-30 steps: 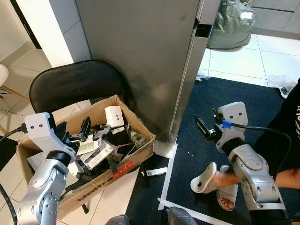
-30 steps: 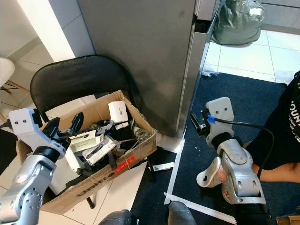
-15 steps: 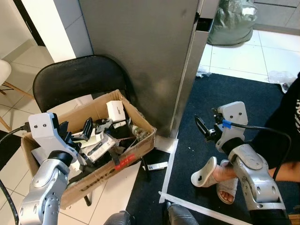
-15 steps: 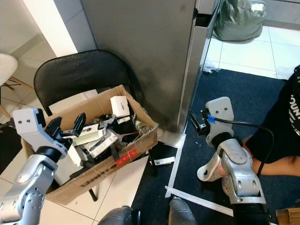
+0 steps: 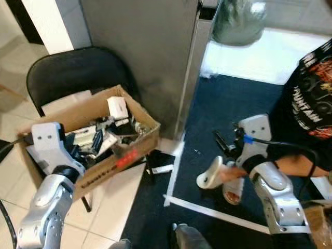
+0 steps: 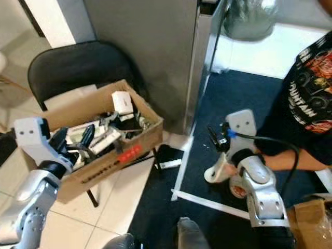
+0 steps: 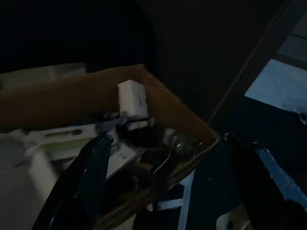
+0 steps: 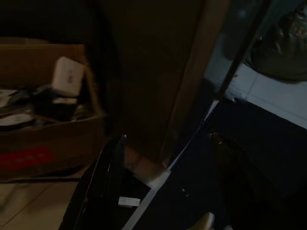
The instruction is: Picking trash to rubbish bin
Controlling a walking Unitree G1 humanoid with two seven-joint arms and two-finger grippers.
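Observation:
A cardboard box (image 5: pixel 111 163) stuffed with trash rests on a black chair (image 5: pixel 72 72) at the left. Among the trash are a small white carton (image 5: pixel 116 107) and several white and black packages. My left gripper (image 5: pixel 85 148) hovers over the box's near side, open and holding nothing; its fingers (image 7: pixel 93 177) stand wide apart in the left wrist view. My right gripper (image 5: pixel 226 142) hangs open over the dark blue rug (image 5: pixel 228 104), empty. A small white scrap (image 5: pixel 162 169) lies on the floor beside the box.
A tall grey metal cabinet (image 5: pixel 140 46) stands behind the box. A person in a black T-shirt (image 5: pixel 311 93) is at the right, a foot in a white slipper (image 5: pixel 210 176). A green bag (image 5: pixel 238 23) sits beyond the rug. White tape (image 5: pixel 207 210) crosses the floor.
The camera has swung right and blurred, bringing more of the person into view. The person's foot is still in the slipper. Both grippers keep the same open pose.

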